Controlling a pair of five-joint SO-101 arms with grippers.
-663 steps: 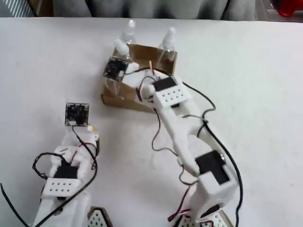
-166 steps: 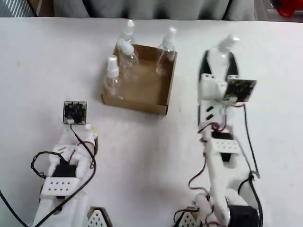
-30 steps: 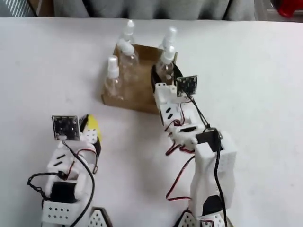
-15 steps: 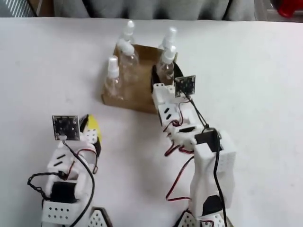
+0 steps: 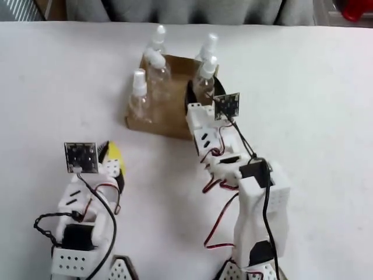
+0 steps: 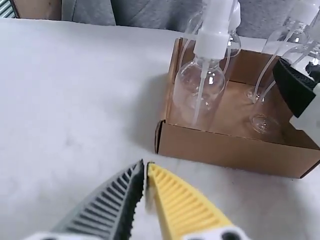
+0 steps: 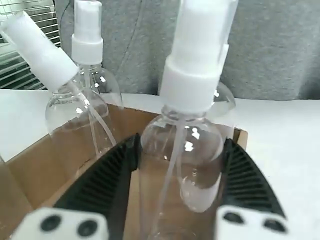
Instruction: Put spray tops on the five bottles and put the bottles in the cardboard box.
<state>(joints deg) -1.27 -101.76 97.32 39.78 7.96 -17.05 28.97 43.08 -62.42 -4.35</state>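
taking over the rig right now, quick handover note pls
Left gripper: shut, empty, low over the table short of the cardboard box.
Right gripper: shut on the fifth bottle, spray top on, at the box's near right corner.
Done: four bottles with spray tops stand in the box; one tilted top looks askew.
Left: I can't see the fifth bottle's base, so check that it is seated in the box, then open and pull the right arm back. Probably worth checking the askew top too.
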